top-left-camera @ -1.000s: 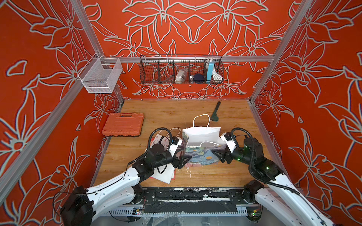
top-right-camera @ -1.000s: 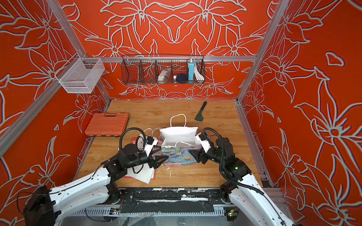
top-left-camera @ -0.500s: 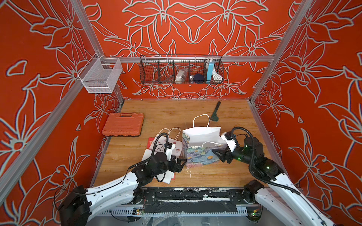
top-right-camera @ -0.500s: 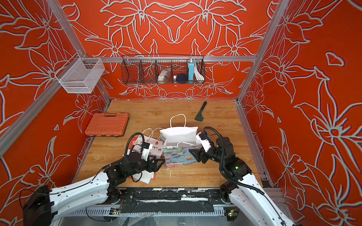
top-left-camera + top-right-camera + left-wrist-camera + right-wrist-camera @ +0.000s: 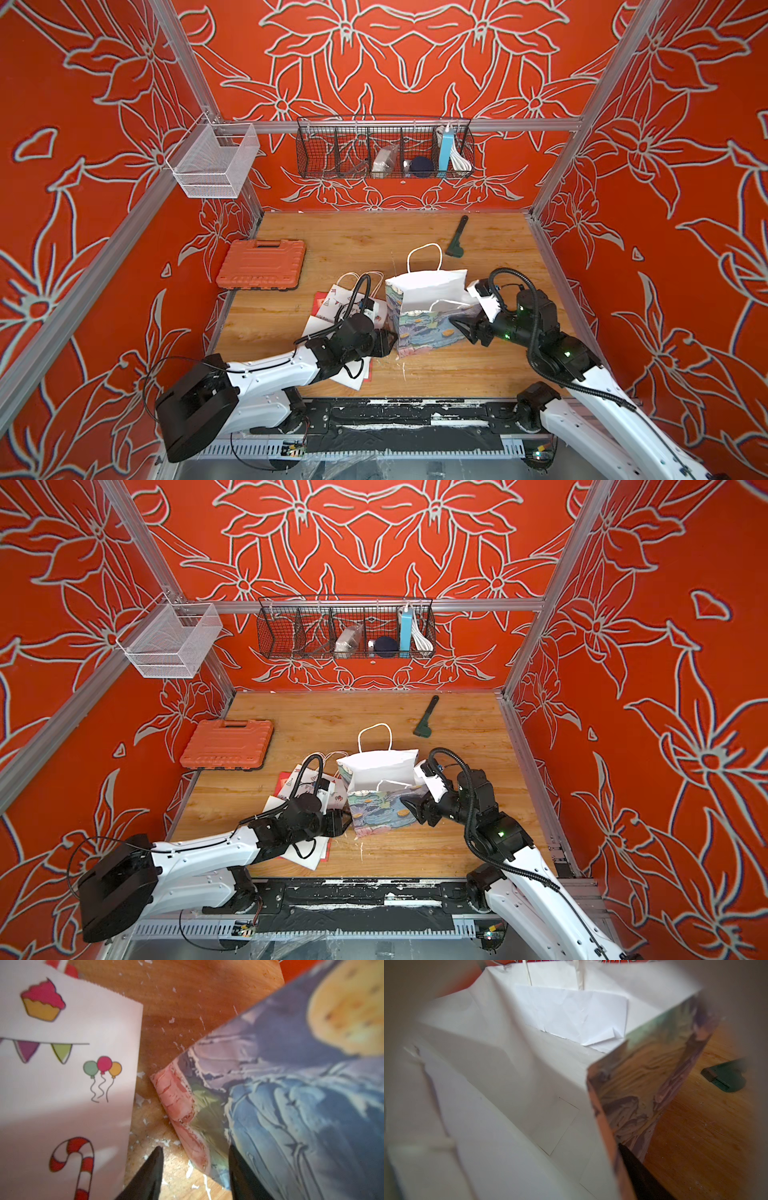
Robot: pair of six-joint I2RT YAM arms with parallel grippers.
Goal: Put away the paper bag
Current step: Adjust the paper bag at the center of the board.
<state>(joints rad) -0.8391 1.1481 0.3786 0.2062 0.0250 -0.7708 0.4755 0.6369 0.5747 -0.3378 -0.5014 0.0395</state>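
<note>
1. You work on a wooden desk (image 5: 374,232) boxed in by orange walls (image 5: 374,62) with a pale flower print. Aluminium posts stand at its back corners, and white flecks (image 5: 172,1020) dot the wood near the front.
2. The painted paper bag (image 5: 424,332) (image 5: 380,812) stands upright with its mouth open, right of the middle and nearer the desk's front edge. Its inside is white, and one cord handle rises at the back.
3. Flat party-print bags (image 5: 328,305) (image 5: 62,1053) lie just left of it, partly under your left arm. The left wrist view shows a strip of bare wood between them and the painted bag's lower corner.
4. Your left gripper (image 5: 386,343) (image 5: 194,1148) sits low at that corner with its jaws partly apart. One finger overlaps the painted face and the other stands off it over the wood, so it has hold of nothing.
5. Your right gripper (image 5: 465,330) is at the bag's right side near the rim, jaws wide. The right wrist view shows one finger (image 5: 637,1169) outside the painted side panel; paper hides the other.
6. A black wire basket (image 5: 324,153) on the back wall holds a clear packet (image 5: 381,160), a dark round thing (image 5: 420,165), a light-blue box (image 5: 445,147) and a white cable (image 5: 459,156), all toward its right end. A white mesh basket (image 5: 212,162) hangs by the back left corner.
7. An orange tool case (image 5: 262,264) lies at the desk's left edge, and a dark green tool (image 5: 457,237) lies near the back right corner. Bare wood runs between them along the back edge.
</note>
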